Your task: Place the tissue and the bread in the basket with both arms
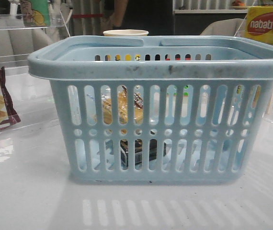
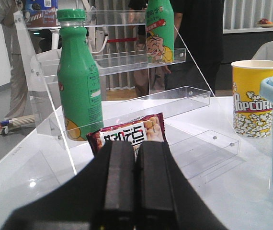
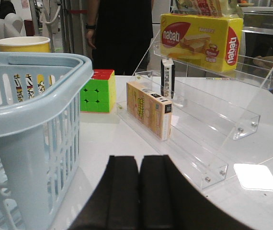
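Front view alone shows bread (image 1: 119, 109) and tissue (image 1: 135, 152) inside the basket (image 1: 160, 72) (both tools pressed closed, empty).

One basket (image 1: 165, 72); inside it one bread (image 1: 119, 110), one tissue (image 1: 136, 152). Beside basket: one popcorn cup (image 2: 252, 104), one cube (image 3: 98, 90), two green bottles (image 2: 80, 91).

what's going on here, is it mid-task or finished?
Looks finished. The bread and the tissue both sit inside the basket, visible through its slots. Neither arm is handling anything: the left gripper and right gripper have their jaws shut and empty, one on each side of the basket.
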{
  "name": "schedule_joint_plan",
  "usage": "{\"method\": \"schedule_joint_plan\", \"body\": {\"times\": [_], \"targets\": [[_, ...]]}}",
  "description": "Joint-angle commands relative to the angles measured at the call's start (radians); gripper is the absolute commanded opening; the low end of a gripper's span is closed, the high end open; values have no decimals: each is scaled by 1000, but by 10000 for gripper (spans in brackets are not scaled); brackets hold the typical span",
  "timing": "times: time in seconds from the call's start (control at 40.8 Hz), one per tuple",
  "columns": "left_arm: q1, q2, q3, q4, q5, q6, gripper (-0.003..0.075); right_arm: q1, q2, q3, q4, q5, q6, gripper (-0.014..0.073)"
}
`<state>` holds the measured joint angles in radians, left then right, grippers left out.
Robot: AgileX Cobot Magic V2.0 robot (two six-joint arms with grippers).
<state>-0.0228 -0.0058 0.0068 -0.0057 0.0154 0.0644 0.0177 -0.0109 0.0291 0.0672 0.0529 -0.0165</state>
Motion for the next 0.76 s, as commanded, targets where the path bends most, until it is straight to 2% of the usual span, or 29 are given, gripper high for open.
{"method": "schedule_joint_plan", "body": {"times": [0.0, 0.417, 0.735], "targets": [[3, -16, 0, -8, -86, -9, 92, -22, -18, 1, 7, -97, 2, 57], [3, -16, 0, -8, -86, -9, 92, -35, -18, 1, 7, -97, 2, 57], [3, -16, 0, -8, -86, -9, 92, 0, -18, 1, 7, -97, 2, 57]]}}
